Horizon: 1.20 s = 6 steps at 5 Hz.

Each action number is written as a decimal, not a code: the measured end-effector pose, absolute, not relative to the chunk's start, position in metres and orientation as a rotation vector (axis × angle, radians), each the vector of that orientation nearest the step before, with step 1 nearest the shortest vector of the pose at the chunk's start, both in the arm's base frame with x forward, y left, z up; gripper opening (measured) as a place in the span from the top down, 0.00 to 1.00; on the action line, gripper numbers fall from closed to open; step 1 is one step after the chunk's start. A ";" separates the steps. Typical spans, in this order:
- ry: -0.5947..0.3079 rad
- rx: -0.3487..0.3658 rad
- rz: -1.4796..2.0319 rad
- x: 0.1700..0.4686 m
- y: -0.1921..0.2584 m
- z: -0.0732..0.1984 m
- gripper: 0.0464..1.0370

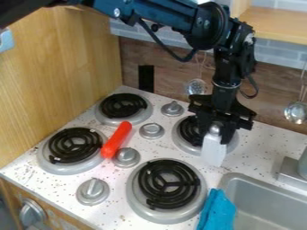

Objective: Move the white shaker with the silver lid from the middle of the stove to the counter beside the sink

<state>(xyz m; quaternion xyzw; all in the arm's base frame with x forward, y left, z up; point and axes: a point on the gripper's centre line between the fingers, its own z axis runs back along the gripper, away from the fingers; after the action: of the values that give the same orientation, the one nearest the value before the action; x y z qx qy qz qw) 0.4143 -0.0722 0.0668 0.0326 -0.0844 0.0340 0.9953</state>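
Observation:
The gripper (216, 130) hangs at the right rear burner (233, 143), pointing down. Between its fingers is a white object with a rounded silver top (214, 150), whose pale lower part extends below the fingertips toward the counter. Whether its bottom touches the counter, I cannot tell. A long orange-red object (117, 139) lies slanted between the left front burner (59, 166) and a silver knob (126, 157), its lower end by the burner's rim. A blue cloth (218, 211) drapes at the sink's left front edge.
A grey sink (264, 197) occupies the lower right, with a metal faucet base (292, 173) behind it. Two other burners (135, 193) (123, 120) and several silver knobs stand on the speckled stovetop (162, 150). Metal utensils (296, 112) hang against the back wall; a wooden panel (60, 81) rises at left.

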 end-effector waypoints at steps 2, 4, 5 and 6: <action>-0.231 0.083 0.075 0.419 -0.073 0.058 0.45; -0.216 0.061 0.084 0.420 -0.077 0.044 0.40; -0.199 0.046 0.099 0.417 -0.078 0.043 0.10; -0.184 0.030 0.109 0.414 -0.080 0.040 0.03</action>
<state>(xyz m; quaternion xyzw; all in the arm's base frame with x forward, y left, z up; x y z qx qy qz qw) 0.4143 -0.0797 0.0402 0.0150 -0.0918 0.0542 0.9942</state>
